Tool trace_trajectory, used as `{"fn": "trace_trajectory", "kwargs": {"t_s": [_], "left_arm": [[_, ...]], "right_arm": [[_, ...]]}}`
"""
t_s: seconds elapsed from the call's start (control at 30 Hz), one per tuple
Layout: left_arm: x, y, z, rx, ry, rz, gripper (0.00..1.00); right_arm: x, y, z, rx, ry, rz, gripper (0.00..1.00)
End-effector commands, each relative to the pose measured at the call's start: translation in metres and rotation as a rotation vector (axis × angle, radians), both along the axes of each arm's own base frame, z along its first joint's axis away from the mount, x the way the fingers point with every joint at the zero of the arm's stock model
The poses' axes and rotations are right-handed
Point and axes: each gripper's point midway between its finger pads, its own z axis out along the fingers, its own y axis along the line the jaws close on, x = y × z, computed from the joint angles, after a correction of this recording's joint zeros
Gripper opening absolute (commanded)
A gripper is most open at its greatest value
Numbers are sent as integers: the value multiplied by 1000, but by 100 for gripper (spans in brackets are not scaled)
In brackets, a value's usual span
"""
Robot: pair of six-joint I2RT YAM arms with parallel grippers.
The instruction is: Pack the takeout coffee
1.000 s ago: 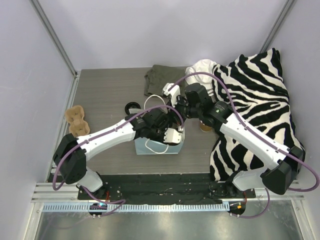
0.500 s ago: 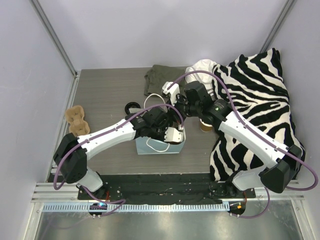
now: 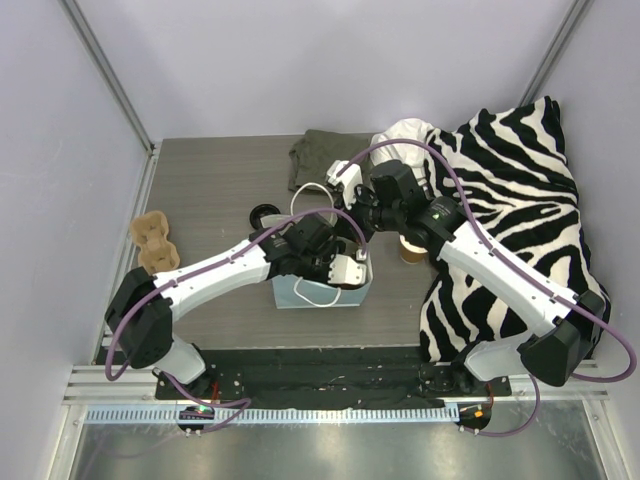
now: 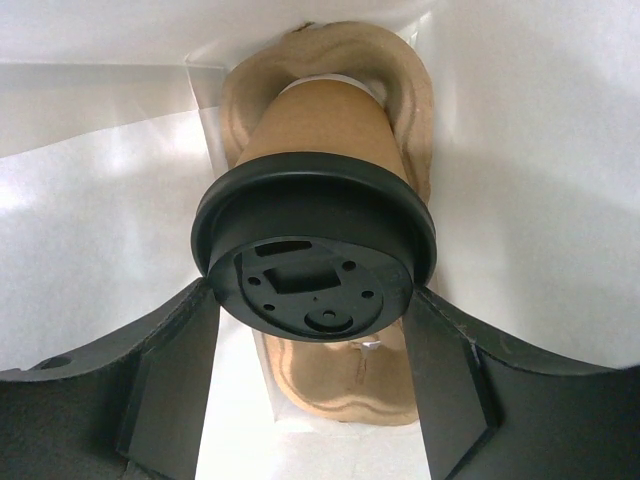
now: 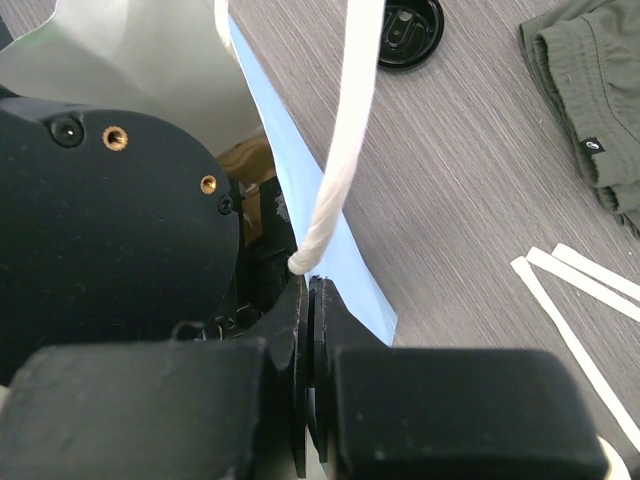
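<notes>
Your blue paper bag [image 3: 283,293] stands upright on the table [image 3: 210,190] just ahead of the two arm bases, mouth up, so a cup can go down into it from above. Your right gripper [image 5: 310,290] is clamped flat on the bag's far rim, right at the foot of the white rope handle [image 5: 345,130]. I judge that pinch is there to hold the mouth open and stop the light bag from sliding. Your left gripper [image 4: 312,310] reaches down through that mouth. Its jaws are spread wide, with a finger against each side of the black lid [image 4: 310,205], gripping the takeout coffee [image 4: 325,120]. The cup is inside the bag, its base in a well of the pulp carrier [image 4: 405,110] on the bag's floor, which should hold it upright. It looks seated, so your next call is likely a gentle release and a straight lift out. A spare lid [image 5: 405,30] lies loose on the table beyond the bag.
</notes>
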Motion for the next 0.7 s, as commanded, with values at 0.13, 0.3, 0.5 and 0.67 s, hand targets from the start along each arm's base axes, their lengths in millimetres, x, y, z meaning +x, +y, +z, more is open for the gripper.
{"fn": "trace_trajectory", "kwargs": {"t_s": [0.13,0.3,0.5,0.67], "left_arm": [[-18,20,-46,106,121,37,72],[-18,22,-46,99,110,39,72],[-17,20,-45,86,102,40,73],[-8,13,-36,51,74,70,76]], "right_arm": [[10,3,19,36,-74,-1,1],[24,-5,6,18,-45,-98,1],[23,-6,0,9,-58,-77,1],[17,-2,-7,0,-56,-15,1]]}}
